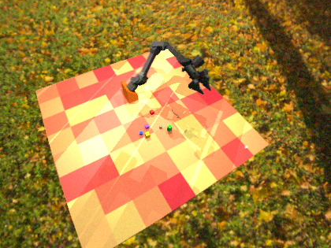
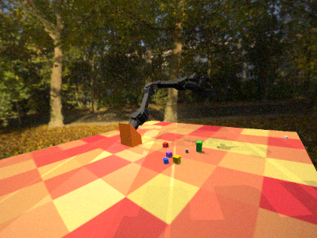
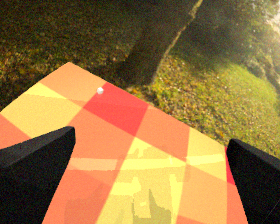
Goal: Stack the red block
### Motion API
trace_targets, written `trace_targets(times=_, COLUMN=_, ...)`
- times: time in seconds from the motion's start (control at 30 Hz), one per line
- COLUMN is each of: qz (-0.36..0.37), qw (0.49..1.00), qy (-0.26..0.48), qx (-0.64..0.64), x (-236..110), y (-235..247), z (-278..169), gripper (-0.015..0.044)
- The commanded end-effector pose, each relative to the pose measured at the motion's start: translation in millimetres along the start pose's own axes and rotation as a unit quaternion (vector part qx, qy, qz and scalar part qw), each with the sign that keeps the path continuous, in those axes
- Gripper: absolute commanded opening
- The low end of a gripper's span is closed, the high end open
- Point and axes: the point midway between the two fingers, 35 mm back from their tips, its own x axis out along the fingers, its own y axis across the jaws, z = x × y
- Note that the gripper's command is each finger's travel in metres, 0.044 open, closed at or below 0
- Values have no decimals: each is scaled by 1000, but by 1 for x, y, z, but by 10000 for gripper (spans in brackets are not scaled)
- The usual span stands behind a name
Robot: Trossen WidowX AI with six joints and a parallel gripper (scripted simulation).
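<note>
A small red block (image 1: 151,112) (image 2: 165,144) lies on the checkered mat (image 1: 98,149) (image 2: 94,196) near the arm's orange base (image 1: 128,92) (image 2: 129,135). The green tower (image 1: 169,127) (image 2: 198,146) stands upright to the right of the red block. My gripper (image 1: 202,85) (image 2: 205,83) (image 3: 154,141) is open and empty. It hangs high in the air, beyond and above the green tower, tilted down toward the mat's far side. The wrist view shows only mat, grass, trees and a small white thing between the two dark fingers.
A purple block (image 1: 146,126) (image 2: 169,154), a blue block (image 1: 140,133) (image 2: 165,160) and a yellow block (image 1: 147,134) (image 2: 176,159) lie close together in front of the red block. A tiny dark cube (image 1: 160,127) (image 2: 186,150) and a small white thing (image 1: 246,146) (image 2: 285,137) (image 3: 100,90) also lie on the mat.
</note>
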Motion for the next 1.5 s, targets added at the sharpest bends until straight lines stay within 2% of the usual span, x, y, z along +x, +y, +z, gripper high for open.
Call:
trace_targets(times=0.0, qz=-38, qw=992, qy=114, qx=-35, x=11, y=-49, z=-59, gripper=440)
trace_targets(times=0.23, qz=-56, qw=945, qy=320, qx=-46, x=-8, y=-122, z=-164, gripper=440)
trace_targets(times=0.43, qz=-10, qw=875, qy=484, qx=14, x=-63, y=-158, z=-250, gripper=440)
trace_targets(times=0.57, qz=42, qw=829, qy=551, qx=86, x=-105, y=-159, z=-288, gripper=440)
trace_targets(times=0.7, qz=87, qw=798, qy=576, qx=153, x=-134, y=-151, z=-305, gripper=440)
trace_targets(times=0.93, qz=89, qw=797, qy=576, qx=157, x=-142, y=-154, z=-309, gripper=440)
trace_targets(times=1.47, qz=90, qw=797, qy=576, qx=157, x=-128, y=-140, z=-344, gripper=440)
